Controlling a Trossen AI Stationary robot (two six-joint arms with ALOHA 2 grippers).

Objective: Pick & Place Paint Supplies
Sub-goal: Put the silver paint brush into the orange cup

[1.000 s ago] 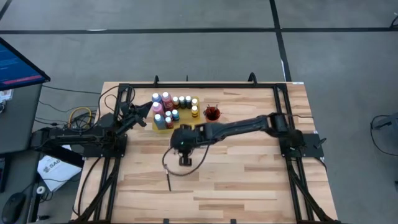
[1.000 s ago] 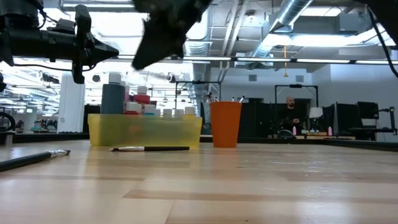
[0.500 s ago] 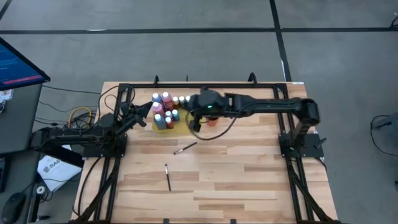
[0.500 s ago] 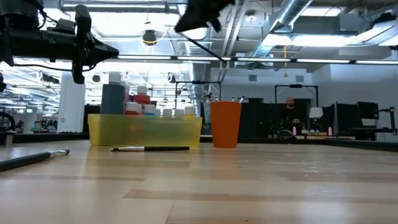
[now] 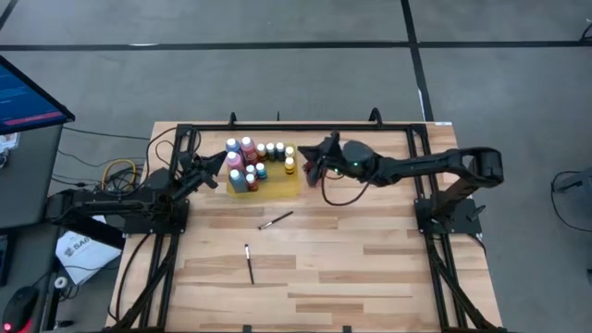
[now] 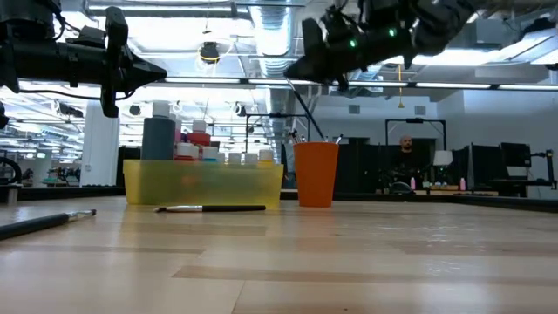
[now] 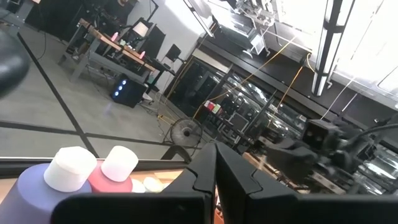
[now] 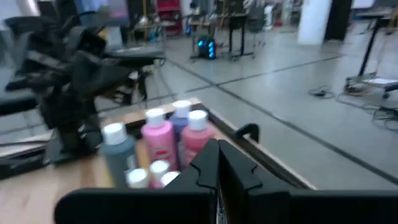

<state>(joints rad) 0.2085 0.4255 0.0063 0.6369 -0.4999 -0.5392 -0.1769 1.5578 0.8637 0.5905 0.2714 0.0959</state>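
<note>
Tabletop (image 5: 370, 259): pale wood planks, framed by dark rails.

Bottles (image 5: 252, 159): many, with pale caps, in pink, blue, yellow and dark, clustered in a yellow bin (image 5: 277, 188) toward the far edge. In the low view they are seen behind a yellow wall (image 6: 202, 184).

Cup (image 6: 316, 174): orange-red, just beside the bin, with brush tips seen above its rim.

Brushes: one (image 5: 276, 219) lies near the bin; another (image 5: 250, 264) lies well apart, nearer the front.

Right pincer (image 5: 313, 159): fingers pressed together on a thin dark brush (image 6: 301, 103), held slanted over the cup.

Left pincer (image 5: 220, 164): pressed together, nothing held, raised beside the bottles at the bin's left.
</note>
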